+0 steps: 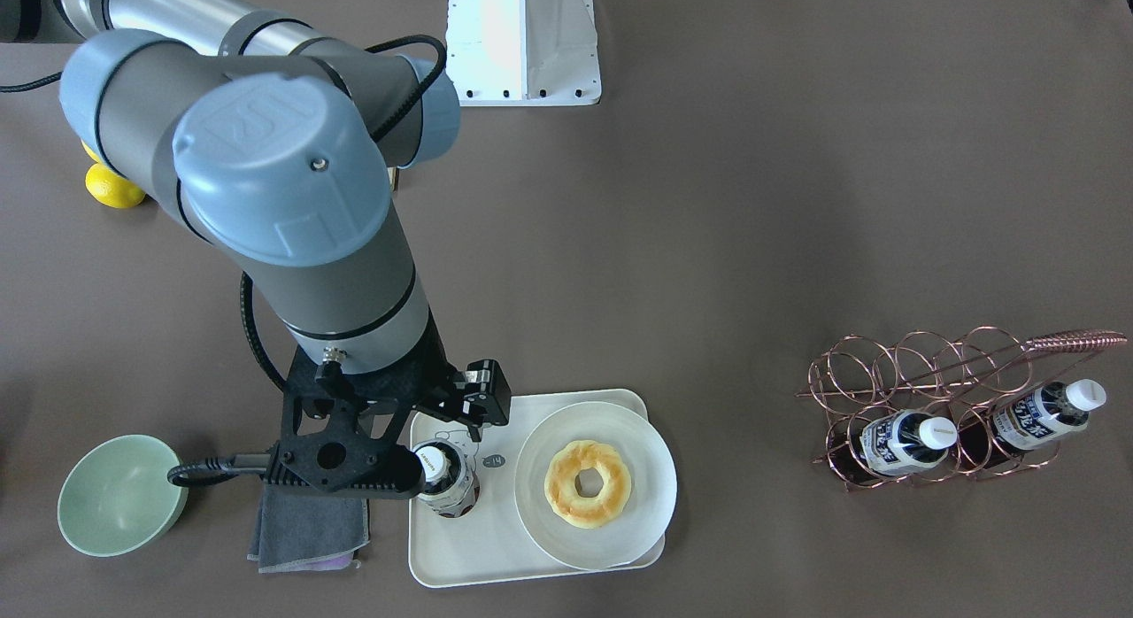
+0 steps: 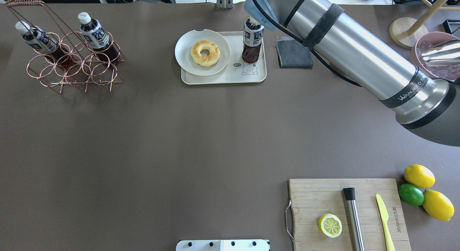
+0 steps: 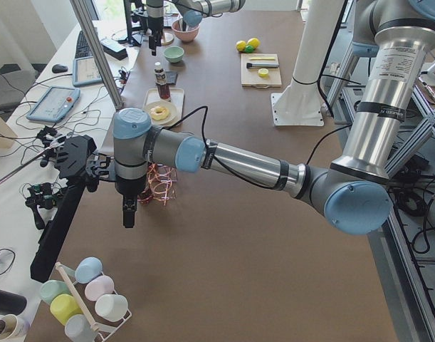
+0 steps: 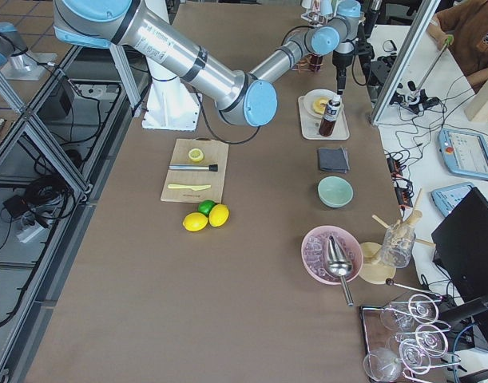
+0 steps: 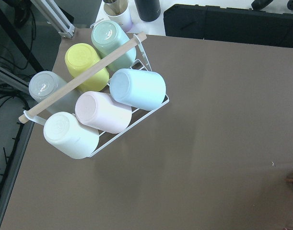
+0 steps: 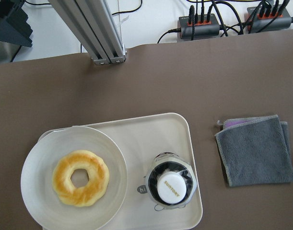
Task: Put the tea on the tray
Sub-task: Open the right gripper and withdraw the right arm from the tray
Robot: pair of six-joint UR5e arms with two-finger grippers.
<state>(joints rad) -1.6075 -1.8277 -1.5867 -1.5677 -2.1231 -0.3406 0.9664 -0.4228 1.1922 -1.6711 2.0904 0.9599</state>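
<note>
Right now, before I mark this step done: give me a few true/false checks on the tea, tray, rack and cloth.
1. The tea bottle stands upright on the tray. True.
2. The donut lies directly on the tray. False: it lies on the round plate, which sits on the tray.
3. Two bottles sit in the wire rack. True.
4. The grey cloth lies on the tray. False: it lies on the table beside the tray, apart from it.
5. A lemon half lies on the cutting board. True.
</note>
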